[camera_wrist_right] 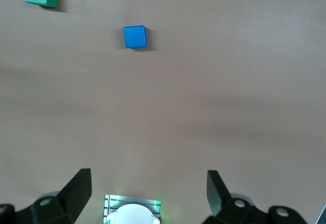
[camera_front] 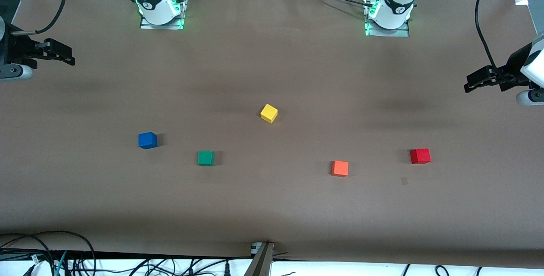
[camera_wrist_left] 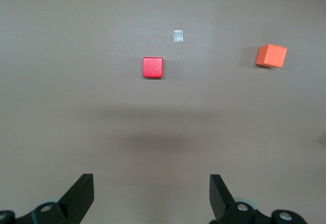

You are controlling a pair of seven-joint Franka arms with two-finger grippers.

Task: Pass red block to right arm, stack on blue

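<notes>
Brown paper covers the whole table (camera_front: 272, 208), with both arm bases along its edge farthest from the front camera.

Left gripper (camera_front: 480, 81) hangs high at the left arm's end of the table, its jaws spread wide and holding nothing; its fingers (camera_wrist_left: 81, 193) frame bare paper in the left wrist view. Right gripper (camera_front: 59, 53) hangs likewise at the right arm's end, jaws spread and empty, with its own base visible between them in the right wrist view.

Red block (camera_front: 420, 156) sits on the table toward the left arm's end, untouched. A small pale tag (camera_wrist_left: 178, 35) lies just beside it. An orange cube (camera_front: 339, 168) rests near it, toward the table's middle. A yellow cube (camera_front: 269, 113) sits near the centre. A green cube (camera_front: 205, 158) lies closer to the right arm's end, and the blue cube (camera_front: 147, 140) beyond it toward that same end.

Nothing of the task looks done: pick-up, handover and stacking all remain.

No brand or writing can be read on any cube, on the tag or on the paper.
</notes>
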